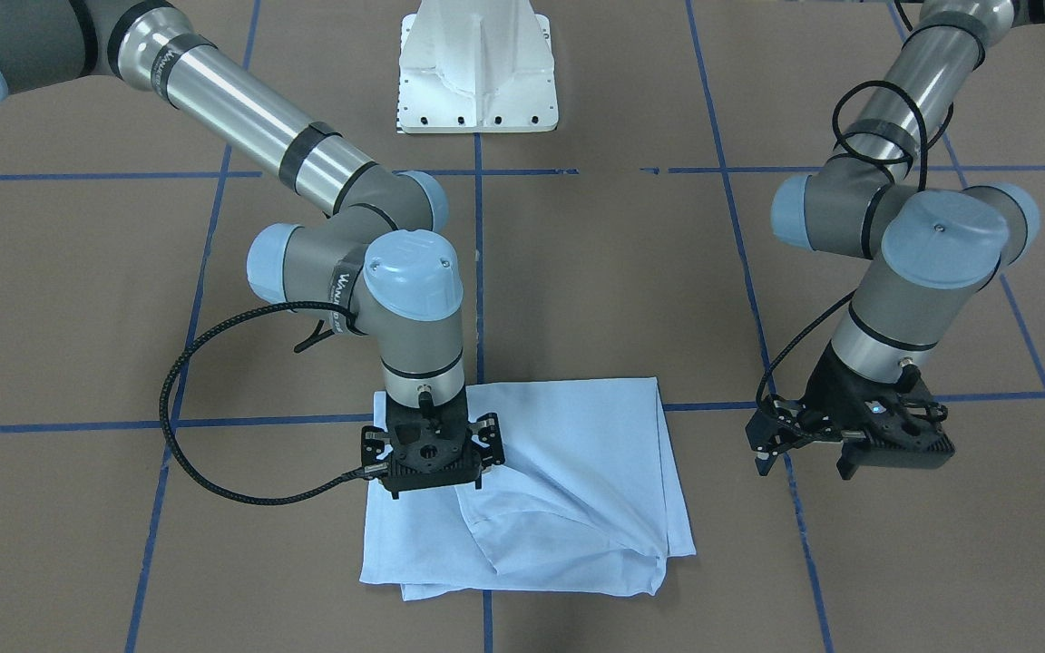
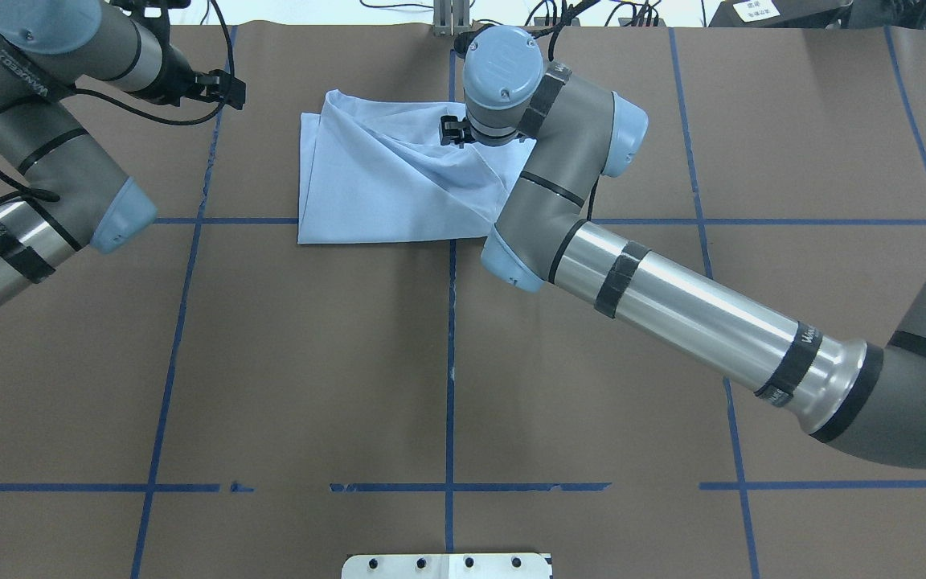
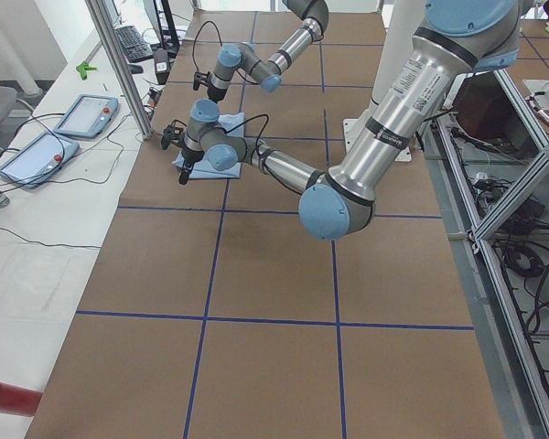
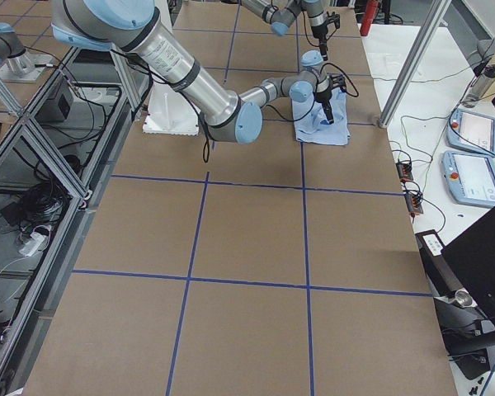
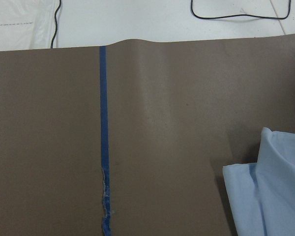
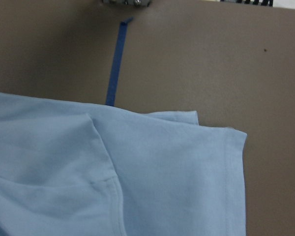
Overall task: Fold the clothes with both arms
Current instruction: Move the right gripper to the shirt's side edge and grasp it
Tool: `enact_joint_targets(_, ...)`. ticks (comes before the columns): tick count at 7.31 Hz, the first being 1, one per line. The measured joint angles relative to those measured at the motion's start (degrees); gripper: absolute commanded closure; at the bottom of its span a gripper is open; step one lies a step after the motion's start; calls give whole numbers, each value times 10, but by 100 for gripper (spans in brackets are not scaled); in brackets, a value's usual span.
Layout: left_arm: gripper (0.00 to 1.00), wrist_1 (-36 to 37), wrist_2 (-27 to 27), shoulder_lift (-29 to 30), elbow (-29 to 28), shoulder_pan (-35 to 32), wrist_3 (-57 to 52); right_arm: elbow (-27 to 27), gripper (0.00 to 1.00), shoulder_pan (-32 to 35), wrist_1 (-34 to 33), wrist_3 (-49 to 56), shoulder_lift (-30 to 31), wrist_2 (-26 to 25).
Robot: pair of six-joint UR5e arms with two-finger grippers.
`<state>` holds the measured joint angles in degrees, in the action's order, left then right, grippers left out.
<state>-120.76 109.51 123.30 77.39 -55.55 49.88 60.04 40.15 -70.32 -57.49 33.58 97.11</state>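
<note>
The light blue T-shirt [image 1: 577,472] lies folded into a rough rectangle on the brown table, with loose creased layers at its operator-side edge. It also shows in the overhead view [image 2: 383,185]. The print and collar are hidden. My right gripper [image 1: 432,458] points down at a tilt over the shirt's edge on my right, its jaws spread open and holding nothing. The right wrist view shows only a hemmed fabric corner [image 6: 162,172]. My left gripper [image 1: 808,464] hovers open and empty over bare table, well clear of the shirt on my left. The left wrist view shows just a shirt corner [image 5: 270,196].
The brown table [image 2: 310,362] is marked with a blue tape grid [image 2: 451,322]. The white pedestal base [image 1: 477,73] stands at the robot side. Cables and tablets [image 3: 82,114] lie on the white bench beyond the table's far edge.
</note>
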Motion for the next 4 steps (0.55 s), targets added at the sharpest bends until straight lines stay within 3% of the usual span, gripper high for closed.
enact_joint_targets(4, 0, -1, 1, -1, -2, 1, -3, 42, 0, 3, -37, -3, 52, 63)
